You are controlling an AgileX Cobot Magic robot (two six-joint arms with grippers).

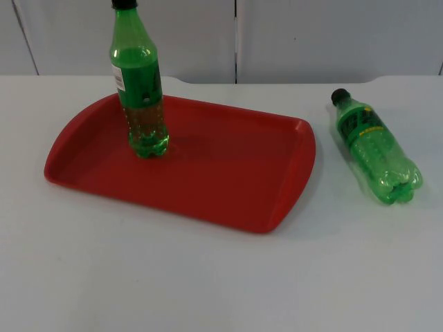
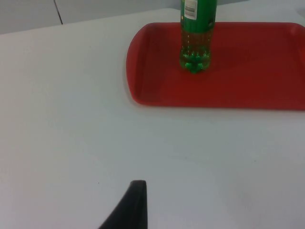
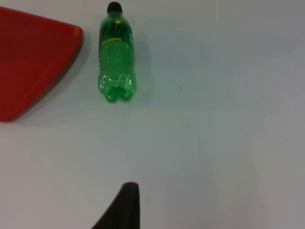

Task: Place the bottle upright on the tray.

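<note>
Beside the red tray (image 1: 291, 180), one green bottle (image 1: 377, 149) lies on the desk (image 1: 208, 277); another (image 1: 140, 90) stands upright on it. Light, slick, probably empty: grip mid-body. Finger spread cannot be told.

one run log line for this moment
standing bottle: upright on red tray | lying bottle: on its side on table, right of tray | left gripper: waits | right gripper: waits
</note>
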